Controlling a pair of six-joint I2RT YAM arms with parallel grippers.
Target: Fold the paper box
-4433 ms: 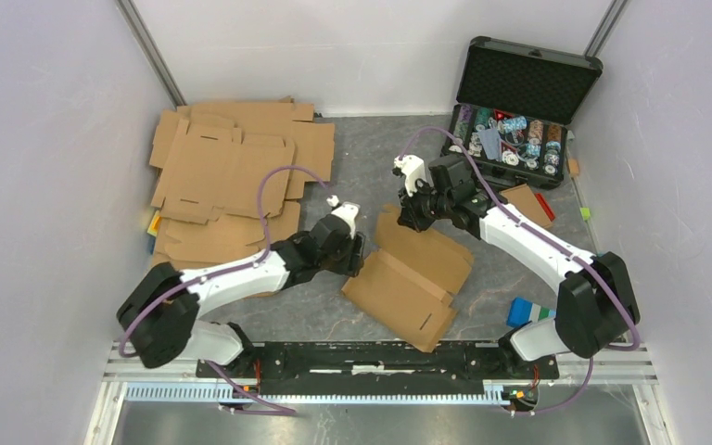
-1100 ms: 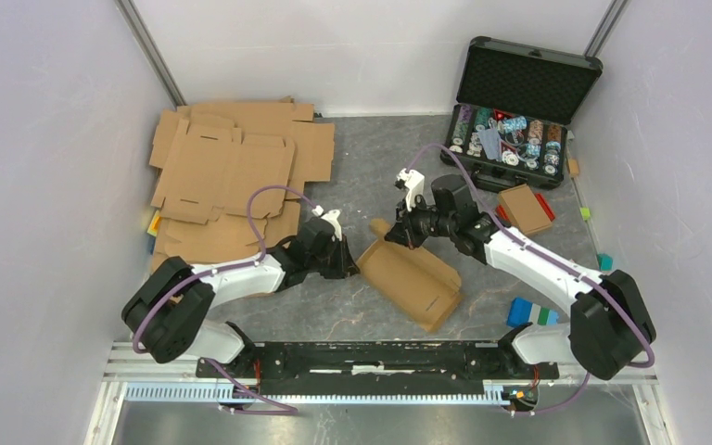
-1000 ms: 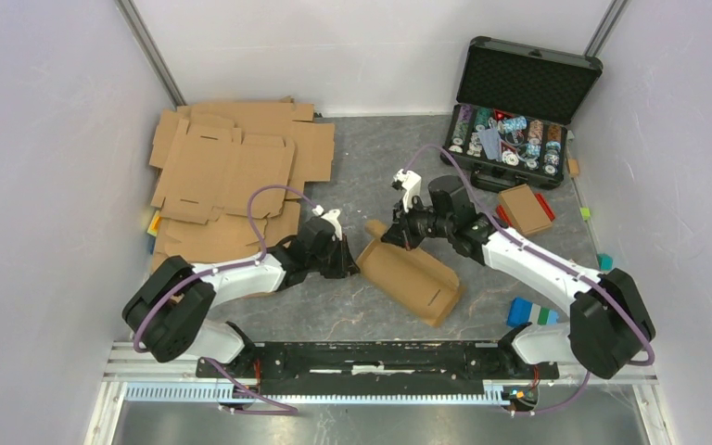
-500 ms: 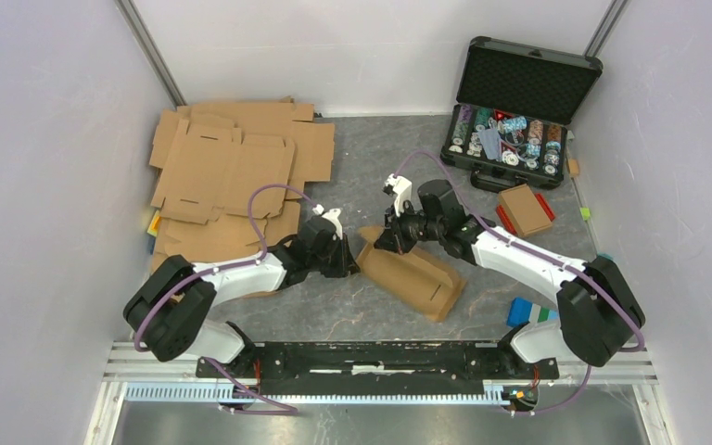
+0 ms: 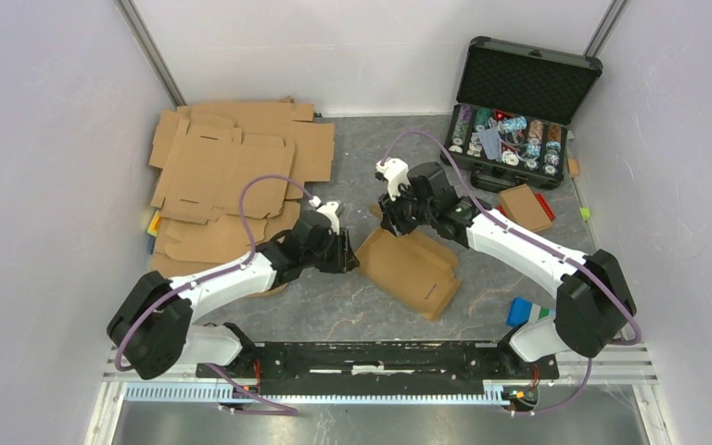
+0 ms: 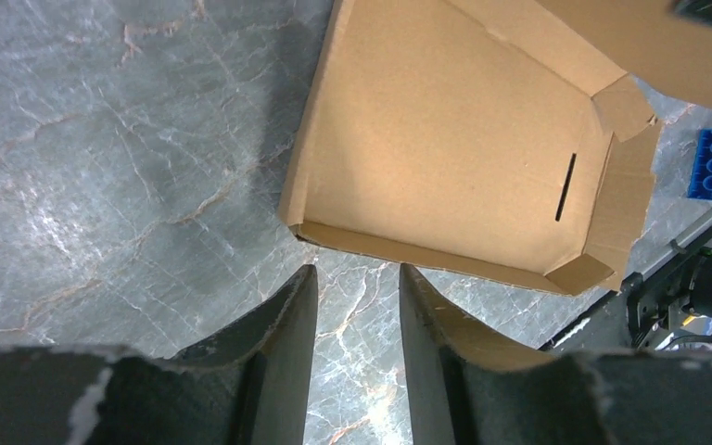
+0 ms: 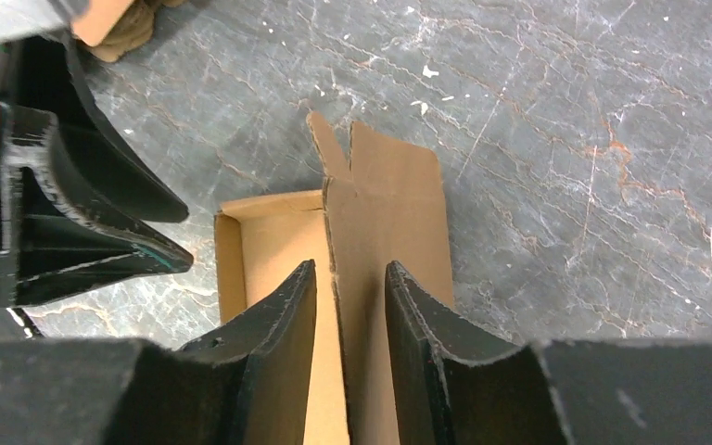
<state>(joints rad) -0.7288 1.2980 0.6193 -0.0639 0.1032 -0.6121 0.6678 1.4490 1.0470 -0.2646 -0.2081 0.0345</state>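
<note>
Top view: the shallow brown corrugated cardboard box (image 5: 408, 267), half folded, lies near the centre of the grey marbled tabletop (image 5: 352, 158). The left gripper (image 5: 345, 253) is at its 9 o'clock edge, the right gripper (image 5: 390, 219) at its 11 o'clock corner.

Left wrist view: fingers a bit apart, nothing betw. them, box wall just beyond the tips.

Right wrist view: fingers a bit apart, astride the box's fold edge; if they touch it I cannot tell.

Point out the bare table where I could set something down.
Bare: the far middle, between the flat blanks and the chip case; also the near strip between the paper box and the base rail. Crowded: both side edges.
</note>
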